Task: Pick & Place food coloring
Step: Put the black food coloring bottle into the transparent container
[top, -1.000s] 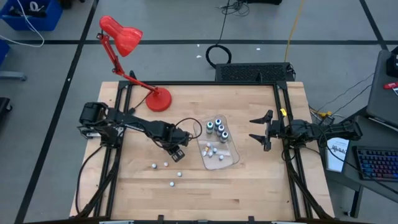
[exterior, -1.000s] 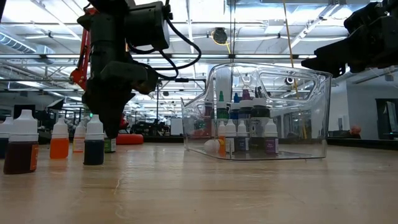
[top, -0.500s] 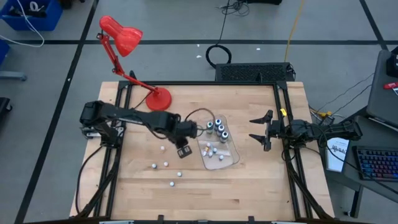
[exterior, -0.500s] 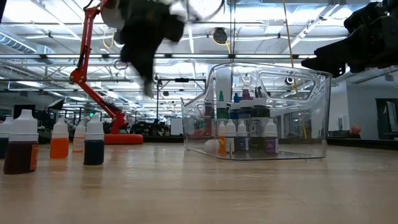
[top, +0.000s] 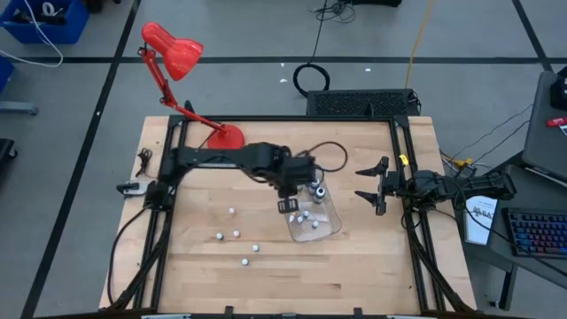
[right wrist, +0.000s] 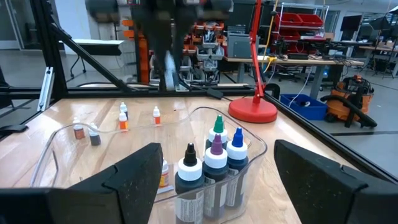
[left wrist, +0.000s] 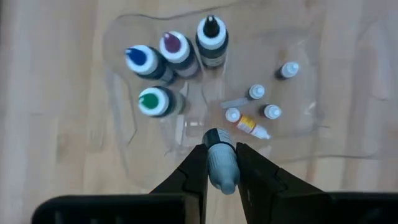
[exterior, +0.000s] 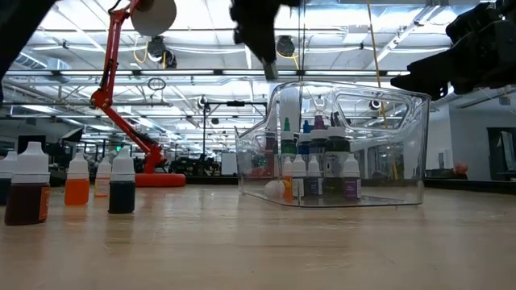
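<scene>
Looking straight down, the left gripper (top: pixel 288 206) hung over the near-left rim of the clear tray (top: pixel 330 229), while the right gripper (top: pixel 368 186) waited wide open just right of it and five little bottles (top: pixel 236 234) stood loose on the table (top: pixel 195 275) to the left. From the left wrist, its fingers (left wrist: pixel 194 168) pinched a small grey-capped bottle (left wrist: pixel 221 163) above the tray; I reckoned it should sink into the bare patch clear of the four big bottles (left wrist: pixel 174 68) before letting go.
</scene>
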